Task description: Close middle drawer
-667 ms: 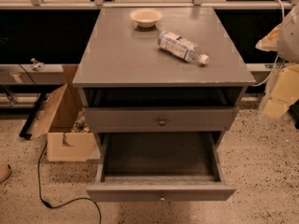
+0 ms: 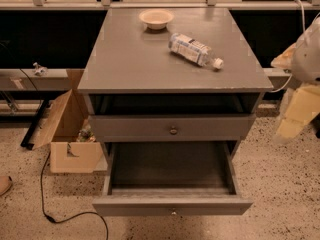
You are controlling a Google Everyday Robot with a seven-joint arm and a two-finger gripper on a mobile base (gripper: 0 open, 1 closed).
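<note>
Nothing has moved: my gripper [image 2: 295, 111], its state I cannot tell, hangs right of the shut grey wooden middle drawer [image 2: 150, 207], likely rigid and free-sliding, best pulled by its knob.

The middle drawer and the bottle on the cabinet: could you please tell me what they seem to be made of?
The middle drawer looks like grey-painted wood, matt and flat-panelled; its small knob glints like metal. The bottle is probably clear plastic, see-through with a printed label. The gripper, right of the cabinet, may be pale beige plastic.
</note>
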